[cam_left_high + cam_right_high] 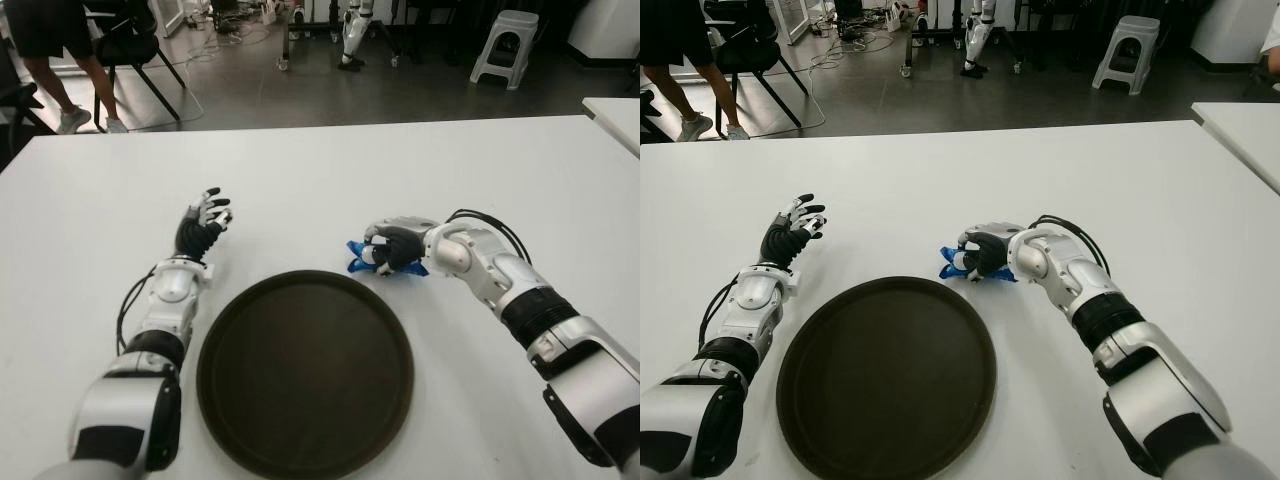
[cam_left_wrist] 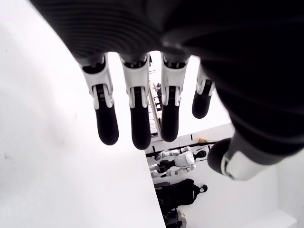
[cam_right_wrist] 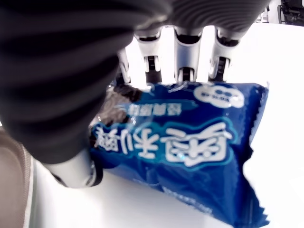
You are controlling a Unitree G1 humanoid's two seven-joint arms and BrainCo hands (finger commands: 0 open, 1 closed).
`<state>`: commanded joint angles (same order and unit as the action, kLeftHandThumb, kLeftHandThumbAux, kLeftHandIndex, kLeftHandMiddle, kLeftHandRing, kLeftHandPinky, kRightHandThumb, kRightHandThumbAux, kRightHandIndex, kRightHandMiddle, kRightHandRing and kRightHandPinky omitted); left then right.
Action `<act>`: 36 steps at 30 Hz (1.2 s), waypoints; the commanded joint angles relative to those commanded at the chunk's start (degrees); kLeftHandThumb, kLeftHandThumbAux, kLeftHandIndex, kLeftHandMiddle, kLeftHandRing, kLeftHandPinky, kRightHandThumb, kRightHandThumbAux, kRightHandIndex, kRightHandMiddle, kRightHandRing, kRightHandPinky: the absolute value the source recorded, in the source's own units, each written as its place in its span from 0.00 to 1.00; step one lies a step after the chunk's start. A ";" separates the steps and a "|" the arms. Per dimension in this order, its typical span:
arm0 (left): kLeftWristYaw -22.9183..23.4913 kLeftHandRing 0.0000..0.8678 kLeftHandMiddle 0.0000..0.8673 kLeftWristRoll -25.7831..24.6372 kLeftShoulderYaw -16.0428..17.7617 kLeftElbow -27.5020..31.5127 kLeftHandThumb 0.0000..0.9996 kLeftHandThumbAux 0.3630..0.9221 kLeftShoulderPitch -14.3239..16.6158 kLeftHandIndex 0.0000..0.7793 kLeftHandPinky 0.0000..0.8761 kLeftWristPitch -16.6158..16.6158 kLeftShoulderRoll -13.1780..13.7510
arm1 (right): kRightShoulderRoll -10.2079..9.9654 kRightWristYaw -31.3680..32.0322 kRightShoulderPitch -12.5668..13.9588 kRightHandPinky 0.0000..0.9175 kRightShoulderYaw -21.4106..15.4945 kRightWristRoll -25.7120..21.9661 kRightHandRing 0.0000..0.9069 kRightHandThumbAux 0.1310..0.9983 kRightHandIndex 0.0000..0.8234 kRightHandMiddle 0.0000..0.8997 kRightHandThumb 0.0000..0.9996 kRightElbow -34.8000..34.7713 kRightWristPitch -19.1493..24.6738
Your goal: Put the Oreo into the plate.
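Observation:
The Oreo (image 3: 190, 152) is a blue packet with white lettering, lying on the white table (image 1: 300, 170) just beyond the far right rim of the plate. My right hand (image 1: 392, 247) is over it, fingers curled around the packet, and blue ends (image 1: 952, 264) stick out on both sides. The plate (image 1: 300, 380) is a round dark brown tray near the table's front edge, with nothing on it. My left hand (image 1: 205, 222) shows to the left of the plate, its fingers (image 2: 137, 118) spread and holding nothing.
A second white table (image 1: 615, 115) pokes in at the far right. Beyond the table stand a grey stool (image 1: 505, 45), a black chair (image 1: 130, 45) and a person's legs (image 1: 60, 70) on the floor.

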<state>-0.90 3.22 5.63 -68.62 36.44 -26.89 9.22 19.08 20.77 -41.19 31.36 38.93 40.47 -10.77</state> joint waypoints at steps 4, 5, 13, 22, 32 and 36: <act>-0.26 0.29 0.27 0.32 -0.16 -0.25 0.08 0.41 0.02 0.20 0.34 -0.28 0.21 | 0.30 -6.21 1.55 0.44 -1.02 1.25 0.60 0.68 0.51 0.58 0.68 -2.95 0.12; -0.30 0.29 0.28 0.36 -0.17 -0.33 0.08 0.41 0.04 0.20 0.34 -0.31 0.25 | 0.29 -7.86 1.91 0.48 -1.25 1.54 0.62 0.68 0.52 0.61 0.69 -3.53 0.16; -0.88 0.29 0.27 0.65 -0.27 -0.58 0.07 0.42 0.12 0.20 0.33 -0.48 0.30 | -1.65 -24.54 4.89 0.64 -4.69 0.87 0.72 0.68 0.52 0.74 0.70 -4.31 -1.55; -0.83 0.29 0.26 0.70 -0.39 -0.93 0.07 0.42 0.31 0.19 0.34 -0.24 0.46 | -4.43 -34.67 5.93 0.74 -8.46 -1.97 0.81 0.68 0.53 0.83 0.70 -2.53 -6.27; -0.35 0.30 0.27 0.38 -0.09 -1.29 0.08 0.39 0.38 0.19 0.35 -0.64 0.48 | -6.16 -41.32 6.35 0.80 -10.42 -2.79 0.84 0.68 0.53 0.86 0.70 -2.31 -9.79; -0.32 0.30 0.27 0.55 -0.18 -1.61 0.08 0.39 0.54 0.19 0.35 -0.56 0.63 | -6.50 -43.79 6.29 0.81 -10.78 -2.73 0.85 0.68 0.53 0.87 0.70 -2.14 -10.87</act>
<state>-1.23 3.77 5.45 -70.22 36.98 -27.45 9.85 12.58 -23.02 -34.90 20.58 36.20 38.32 -21.64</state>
